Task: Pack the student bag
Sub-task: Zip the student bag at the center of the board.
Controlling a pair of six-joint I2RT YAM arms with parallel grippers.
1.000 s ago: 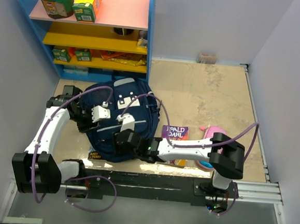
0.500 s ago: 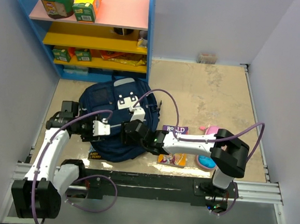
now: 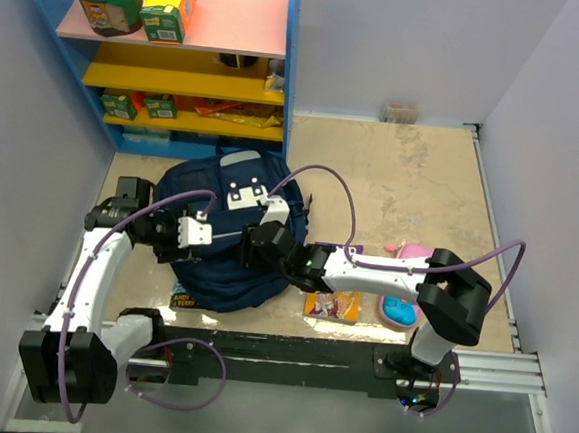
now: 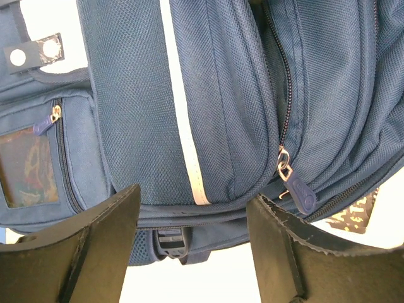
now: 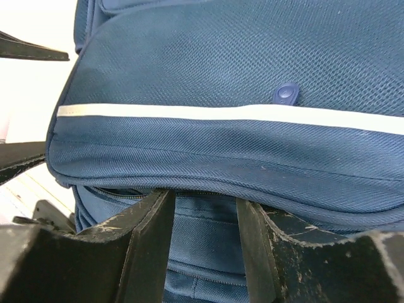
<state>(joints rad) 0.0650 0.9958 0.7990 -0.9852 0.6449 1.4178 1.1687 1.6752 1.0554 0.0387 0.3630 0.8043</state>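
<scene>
Top external: student bag (image 3: 215, 271) beside book (image 3: 331, 304)

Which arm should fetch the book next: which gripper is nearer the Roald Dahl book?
Right. The right gripper is over the middle of the student bag, a little way from the book; the left gripper is over its left side, farther off.

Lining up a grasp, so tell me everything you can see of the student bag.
The student bag is a navy woven-fabric backpack lying flat on the table, front up, white patch toward the shelf unit. A thin white stripe crosses its pocket; visible zips look closed. Left gripper and right gripper sit over it, fingers apart, contact unclear.
</scene>
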